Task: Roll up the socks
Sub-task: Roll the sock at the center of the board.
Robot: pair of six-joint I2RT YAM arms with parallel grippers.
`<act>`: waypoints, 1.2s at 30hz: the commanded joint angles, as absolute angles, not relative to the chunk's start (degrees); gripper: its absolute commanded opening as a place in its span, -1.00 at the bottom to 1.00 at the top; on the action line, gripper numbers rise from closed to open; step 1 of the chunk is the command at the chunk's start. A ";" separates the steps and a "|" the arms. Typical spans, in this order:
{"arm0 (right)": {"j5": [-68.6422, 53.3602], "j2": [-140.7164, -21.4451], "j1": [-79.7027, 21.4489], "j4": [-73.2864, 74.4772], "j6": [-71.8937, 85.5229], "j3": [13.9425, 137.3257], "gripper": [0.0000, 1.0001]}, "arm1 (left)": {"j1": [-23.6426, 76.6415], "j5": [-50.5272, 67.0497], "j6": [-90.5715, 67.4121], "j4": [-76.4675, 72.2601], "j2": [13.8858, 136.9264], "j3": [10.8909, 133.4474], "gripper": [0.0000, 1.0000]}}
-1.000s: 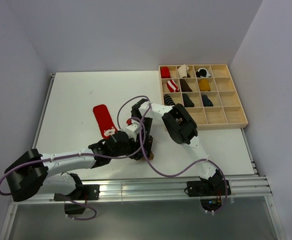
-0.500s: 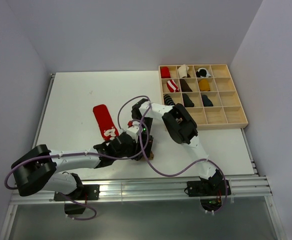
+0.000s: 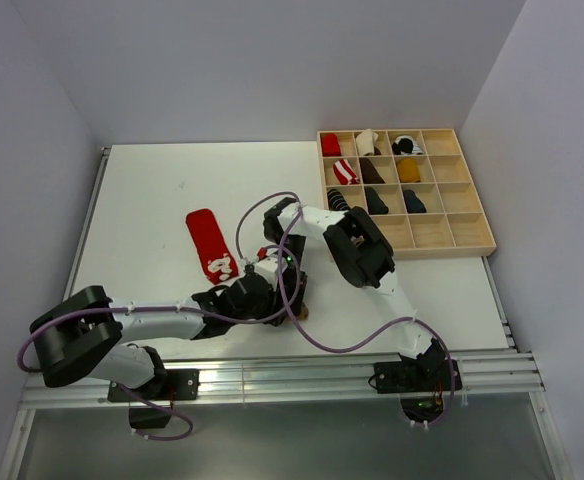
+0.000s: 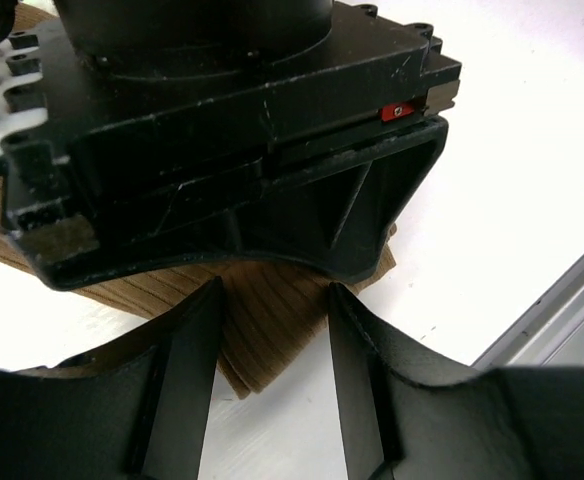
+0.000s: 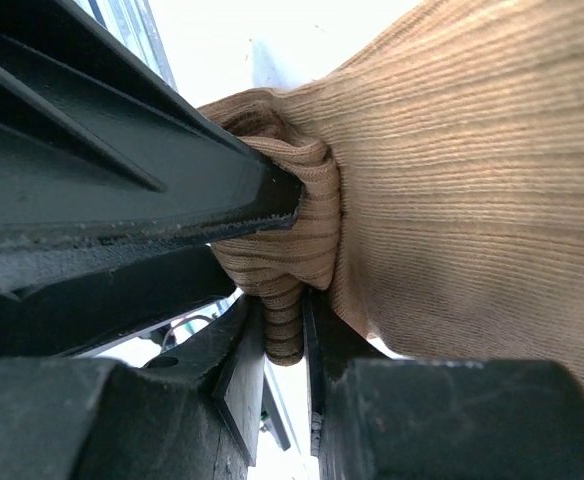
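The tan-brown sock [image 4: 262, 330] lies on the white table near the front edge; in the top view only a corner [image 3: 299, 313] shows from under both grippers. My right gripper [image 5: 284, 330] is shut on a bunched fold of the tan sock [image 5: 452, 200]; in the top view it [image 3: 285, 283] points down at the sock. My left gripper [image 4: 272, 380] is open, its fingers either side of the sock's corner, right under the right gripper's black body; it [image 3: 272, 300] is close against the right one. The red sock [image 3: 209, 242] with white marks lies flat to the left, untouched.
A wooden compartment tray [image 3: 472, 247] at the back right holds several sock bundles: red, striped, black, mustard, white. A metal rail [image 3: 352, 365] runs along the table's front edge close to the grippers. Purple cables loop over both arms.
My left gripper has moved down toward the tan sock under the right gripper. The right gripper has kept its hold and barely moved.
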State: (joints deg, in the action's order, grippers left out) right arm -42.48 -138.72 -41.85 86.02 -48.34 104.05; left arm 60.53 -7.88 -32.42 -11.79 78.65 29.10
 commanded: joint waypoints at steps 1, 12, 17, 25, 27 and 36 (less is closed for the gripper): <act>-32.96 -142.21 -41.57 82.18 -49.92 104.06 -0.53 | 61.52 -6.77 -35.42 -12.92 79.54 26.90 0.01; -32.78 -141.16 -41.40 79.89 -47.90 103.01 -0.44 | 61.70 -6.24 -42.27 -12.92 82.17 24.87 -0.08; -33.40 -140.54 -41.13 78.40 -46.94 102.83 -0.35 | 61.70 -6.33 -44.29 -12.13 84.81 24.52 -0.35; -35.94 -137.56 -39.38 71.82 -39.83 102.04 -0.21 | 61.70 -7.73 -49.13 -12.13 86.75 23.03 -0.99; -36.91 -135.36 -37.89 68.66 -36.57 100.99 -0.17 | 61.70 -7.91 -50.71 -12.74 87.10 22.15 -0.99; -43.07 -122.44 -31.03 57.15 -28.74 95.46 -0.09 | 61.61 -6.60 -57.65 -20.12 88.42 17.05 -0.99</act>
State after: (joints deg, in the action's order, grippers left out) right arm -42.72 -129.21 -33.76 69.49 -31.64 96.49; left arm 60.93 -9.34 -55.27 -30.22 84.07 21.58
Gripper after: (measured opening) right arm 0.451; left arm 0.275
